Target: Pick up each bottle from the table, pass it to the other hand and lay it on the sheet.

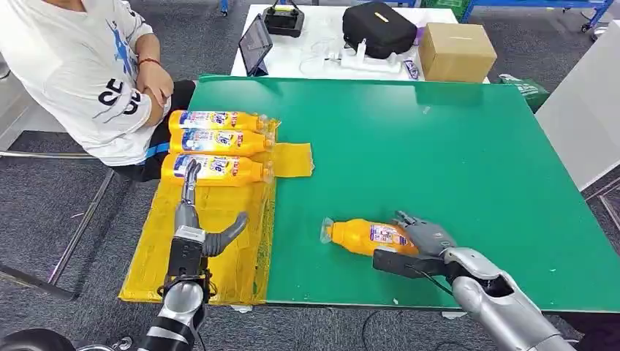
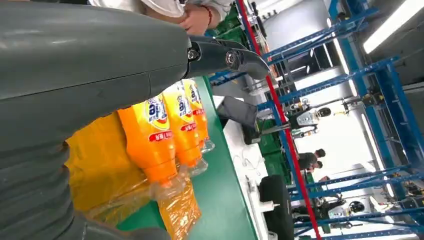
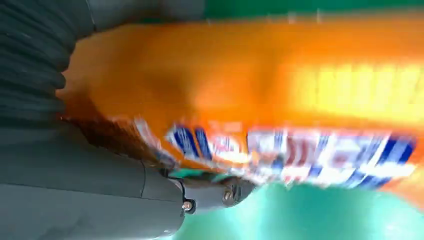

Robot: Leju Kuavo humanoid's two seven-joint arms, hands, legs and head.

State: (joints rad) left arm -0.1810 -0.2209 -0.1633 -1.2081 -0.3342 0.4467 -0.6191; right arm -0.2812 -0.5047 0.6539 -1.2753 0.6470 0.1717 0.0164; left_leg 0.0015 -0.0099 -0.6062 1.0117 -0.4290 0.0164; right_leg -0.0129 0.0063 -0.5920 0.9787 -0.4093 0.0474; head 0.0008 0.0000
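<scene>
You already have three bottles (image 1: 216,143) lying side by side at the far end of the yellow sheet (image 1: 219,248) on the left of the green bench (image 1: 453,168), so what looks left is the fourth bottle (image 1: 365,236), still lying on the bench at the near right. Your right hand (image 1: 424,238) is wrapped around that bottle's base end with the cap pointing left. Your left hand (image 1: 196,219) hovers over the sheet, empty, fingers extended and thumb spread.

Glossy plastic bottle (image 1: 365,237); crinkled film sheet (image 1: 219,241).
</scene>
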